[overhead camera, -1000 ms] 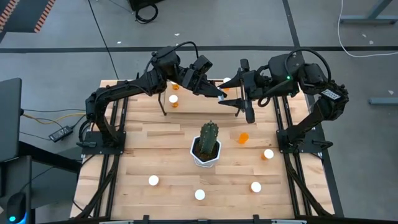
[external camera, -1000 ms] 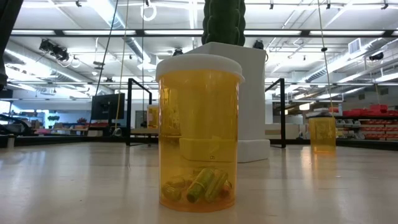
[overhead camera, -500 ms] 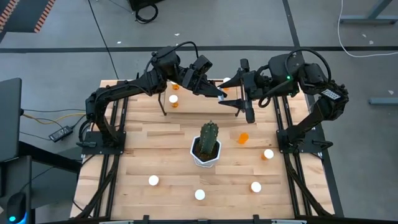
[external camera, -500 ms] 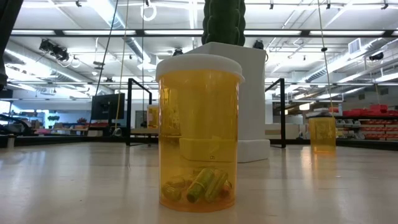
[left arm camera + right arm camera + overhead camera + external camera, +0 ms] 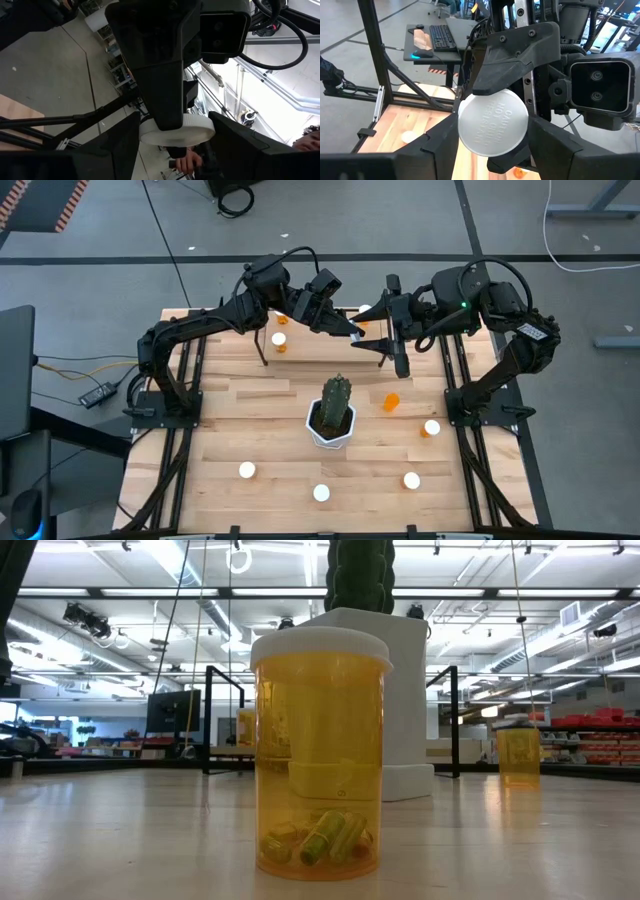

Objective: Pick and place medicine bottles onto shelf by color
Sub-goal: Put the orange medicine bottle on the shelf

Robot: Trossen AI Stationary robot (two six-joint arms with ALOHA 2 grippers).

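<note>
Both grippers meet above the right end of the shelf at the table's far side. One loose white bottle cap, its top facing the right wrist camera, sits among all four fingers; no orange body is attached. My left gripper comes in from the left and my right gripper from the right, and both look shut on the cap. Two bottles stand at the shelf's left end. My left gripper has the cap's rim between its two fingers, which stand on opposite sides of the cap. The cap is clear of the table. My right gripper's finger covers the middle of the cap in the left wrist view. My right gripper has its fingers on the other two sides of the same cap and points along the cap's axis, so the cap top faces its camera.
A green cactus in a white pot stands mid-table. One bottle stands without a cap to the cactus's right. Several capped bottles stand on the near half. One bottle fills the low view.
</note>
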